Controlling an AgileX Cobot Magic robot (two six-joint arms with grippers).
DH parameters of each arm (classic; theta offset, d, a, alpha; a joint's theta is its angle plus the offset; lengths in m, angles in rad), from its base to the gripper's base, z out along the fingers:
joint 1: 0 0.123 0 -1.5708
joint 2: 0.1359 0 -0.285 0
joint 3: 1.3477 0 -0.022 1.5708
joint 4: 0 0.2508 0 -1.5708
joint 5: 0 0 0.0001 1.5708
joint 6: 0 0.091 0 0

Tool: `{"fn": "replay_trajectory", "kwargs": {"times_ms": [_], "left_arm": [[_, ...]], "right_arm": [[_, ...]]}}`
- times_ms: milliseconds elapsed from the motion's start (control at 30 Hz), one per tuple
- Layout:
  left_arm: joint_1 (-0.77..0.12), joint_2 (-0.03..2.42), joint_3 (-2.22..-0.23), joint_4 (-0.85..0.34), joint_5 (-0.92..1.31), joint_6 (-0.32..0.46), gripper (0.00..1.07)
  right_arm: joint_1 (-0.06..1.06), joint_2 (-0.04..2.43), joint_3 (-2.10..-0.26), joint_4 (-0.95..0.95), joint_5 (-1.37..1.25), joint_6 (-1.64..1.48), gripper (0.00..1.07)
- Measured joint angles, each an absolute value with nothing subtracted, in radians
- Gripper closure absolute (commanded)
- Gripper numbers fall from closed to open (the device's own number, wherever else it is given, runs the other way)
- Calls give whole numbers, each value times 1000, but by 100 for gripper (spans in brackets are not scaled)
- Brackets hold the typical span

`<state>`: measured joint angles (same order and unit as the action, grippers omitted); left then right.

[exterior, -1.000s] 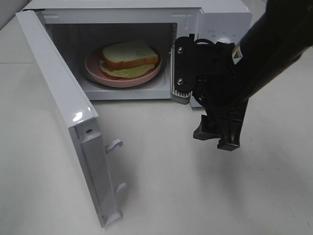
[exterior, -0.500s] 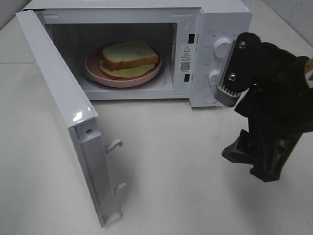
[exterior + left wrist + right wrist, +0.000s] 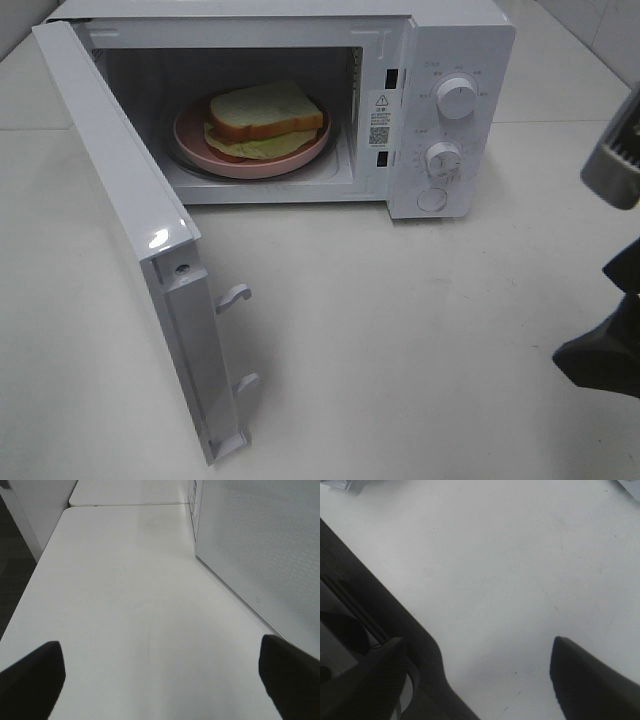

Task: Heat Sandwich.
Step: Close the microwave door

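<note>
The sandwich (image 3: 265,118), pale bread over green and orange-red layers, lies on a round pink plate (image 3: 190,140) inside the white microwave (image 3: 455,50). Its door (image 3: 130,220) is swung wide open to the left. My right gripper (image 3: 608,345) sits at the far right edge of the exterior high view, well away from the microwave and partly cut off. In the right wrist view it (image 3: 480,655) stands open over bare table, holding nothing. My left gripper (image 3: 160,672) is open and empty above the table, with the door's perforated panel (image 3: 260,545) beside it.
The microwave's control panel has two dials (image 3: 457,98) and a round button (image 3: 432,199). Two latch hooks (image 3: 235,295) stick out from the door's free edge. White table (image 3: 400,330) spreads in front of the oven.
My right gripper has pulled back from the microwave's opening, moving right and toward the front, to the edge of the exterior view. The sandwich, plate and door have not moved.
</note>
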<state>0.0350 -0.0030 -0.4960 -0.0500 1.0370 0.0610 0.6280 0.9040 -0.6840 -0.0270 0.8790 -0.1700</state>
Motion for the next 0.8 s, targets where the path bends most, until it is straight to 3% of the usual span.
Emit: {"fn": "replay_trajectory", "kwargs": {"times_ms": [800], "left_arm": [[35, -3, -496, -50, 1037, 61, 7]], "right_arm": [[627, 526, -684, -44, 1192, -10, 31]]}}
